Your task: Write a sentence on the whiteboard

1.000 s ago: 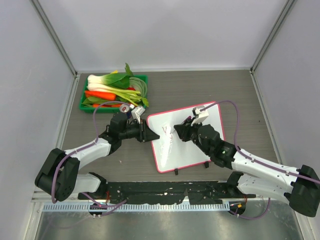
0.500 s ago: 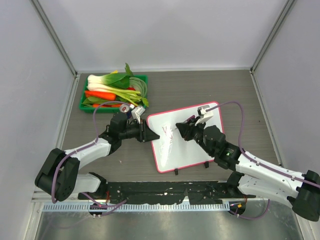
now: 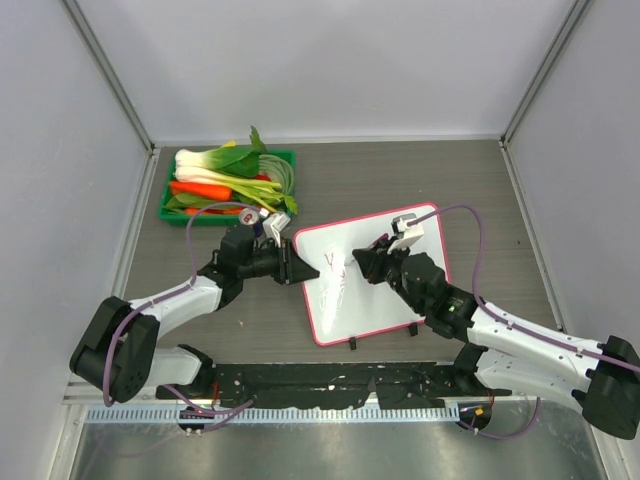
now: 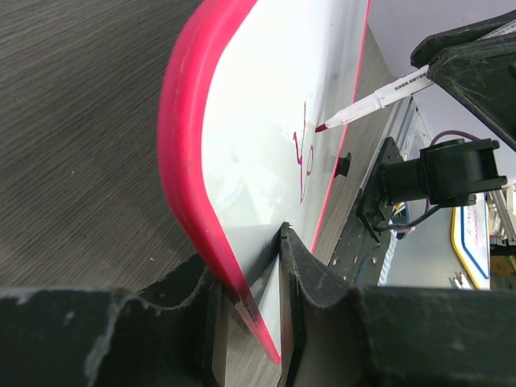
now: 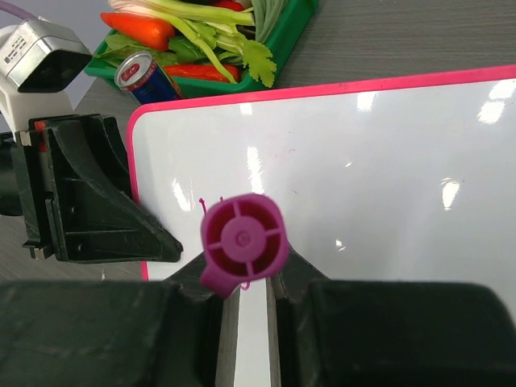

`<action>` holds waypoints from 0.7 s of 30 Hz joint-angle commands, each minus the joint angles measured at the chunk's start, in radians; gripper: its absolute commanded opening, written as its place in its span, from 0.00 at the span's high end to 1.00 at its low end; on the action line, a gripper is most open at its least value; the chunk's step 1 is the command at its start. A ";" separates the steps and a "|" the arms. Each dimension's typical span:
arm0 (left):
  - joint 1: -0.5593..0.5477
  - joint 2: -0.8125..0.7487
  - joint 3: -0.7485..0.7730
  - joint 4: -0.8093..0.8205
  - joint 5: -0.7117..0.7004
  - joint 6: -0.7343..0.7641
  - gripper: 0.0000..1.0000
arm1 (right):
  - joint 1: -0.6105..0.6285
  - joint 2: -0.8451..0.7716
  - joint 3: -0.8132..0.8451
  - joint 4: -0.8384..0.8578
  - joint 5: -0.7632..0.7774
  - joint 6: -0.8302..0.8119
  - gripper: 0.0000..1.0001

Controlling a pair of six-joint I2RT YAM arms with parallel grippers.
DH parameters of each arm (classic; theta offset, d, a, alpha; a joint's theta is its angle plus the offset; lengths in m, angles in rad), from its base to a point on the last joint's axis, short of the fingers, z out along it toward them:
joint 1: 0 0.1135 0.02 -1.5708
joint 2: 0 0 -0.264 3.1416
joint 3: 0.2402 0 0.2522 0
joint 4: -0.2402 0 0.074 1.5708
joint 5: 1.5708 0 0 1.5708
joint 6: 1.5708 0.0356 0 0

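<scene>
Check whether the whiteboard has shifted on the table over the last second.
No. The whiteboard keeps the same spot and angle against the green tray, and the left gripper still clamps its edge.

Tray [image 3: 167,203] holding vegetables [image 3: 225,180] behind-left of whiteboard [image 3: 372,298]; can [image 5: 147,77] between.

The sentence [image 3: 337,268] is too small to read from above.
</scene>
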 commanded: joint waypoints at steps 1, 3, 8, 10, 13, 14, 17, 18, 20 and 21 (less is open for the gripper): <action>0.010 0.037 -0.015 -0.113 -0.186 0.193 1.00 | -0.002 0.006 -0.010 0.034 0.029 -0.011 0.99; 0.009 0.037 -0.014 -0.113 -0.185 0.193 1.00 | -0.003 0.006 -0.010 0.020 0.023 -0.005 0.99; 0.010 0.040 -0.015 -0.113 -0.183 0.193 1.00 | -0.003 -0.016 -0.025 -0.006 0.015 0.006 0.99; 0.010 0.040 -0.014 -0.113 -0.183 0.193 1.00 | -0.002 -0.020 -0.031 -0.012 0.011 0.011 0.99; 0.010 0.039 -0.014 -0.113 -0.182 0.193 1.00 | 0.000 -0.025 -0.040 -0.020 0.003 0.026 0.99; 0.010 0.040 -0.015 -0.113 -0.183 0.193 1.00 | -0.003 -0.023 -0.042 -0.023 0.000 0.029 0.99; 0.010 0.040 -0.014 -0.113 -0.182 0.193 1.00 | -0.002 -0.029 -0.050 -0.031 0.000 0.037 0.99; 0.010 0.039 -0.014 -0.113 -0.182 0.193 1.00 | -0.002 -0.033 -0.053 -0.032 -0.002 0.040 0.99; 0.010 0.040 -0.015 -0.111 -0.182 0.193 1.00 | -0.002 -0.040 -0.057 -0.034 -0.009 0.044 0.99; 0.010 0.040 -0.014 -0.111 -0.182 0.193 1.00 | -0.002 -0.040 -0.057 -0.038 -0.009 0.044 0.99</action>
